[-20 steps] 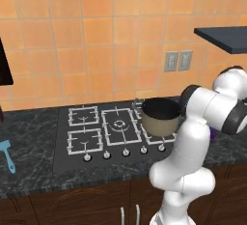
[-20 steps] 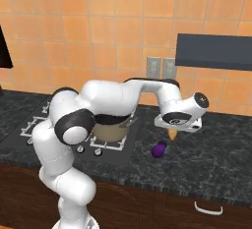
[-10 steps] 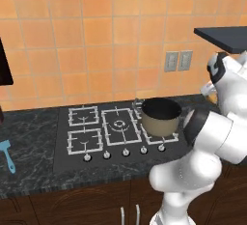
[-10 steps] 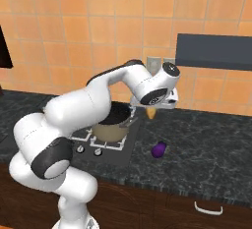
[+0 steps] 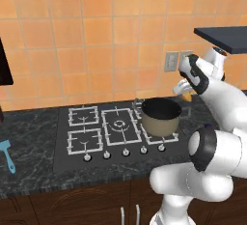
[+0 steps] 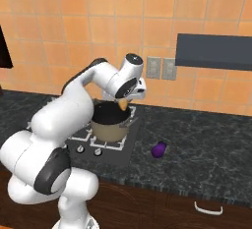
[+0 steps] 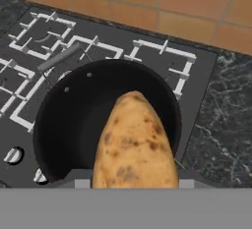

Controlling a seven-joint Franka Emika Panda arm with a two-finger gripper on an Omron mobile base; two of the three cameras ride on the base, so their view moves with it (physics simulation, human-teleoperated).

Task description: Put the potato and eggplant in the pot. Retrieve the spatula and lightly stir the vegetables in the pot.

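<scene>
Nearest the base, the dark granite counter [image 5: 29, 171] runs across the front, with wooden cabinet fronts below it. At its near left edge lies the spatula [image 5: 6, 152], light blue, flat on the stone, well apart from everything else. On the right stretch of counter, seen from the right base camera, the purple eggplant [image 6: 158, 149] rests alone on the granite, to the right of the stove and apart from the pot.

Farther in sits the black stove [image 5: 96, 134] with white grates and a row of knobs along its near edge. The pot [image 5: 161, 117] stands on the right side of the stove, tan-sided, dark inside, with nothing seen in it; its short grey handle [image 7: 59, 57] points toward the far left in the hand view.

Above the pot hangs the gripper [image 6: 125, 101], narrowed onto the potato [image 6: 123, 103] and holding it. The hand view looks down at a slant: the potato [image 7: 134, 144], tan with brown spots, hangs over the pot's dark inside, clear of its rim. From the left base camera the potato [image 5: 186, 93] shows as an orange lump over the pot's far right edge.

Behind all this rises the orange tile wall [image 5: 96, 50], with two grey outlets [image 6: 161, 69] to the right of the stove.
</scene>
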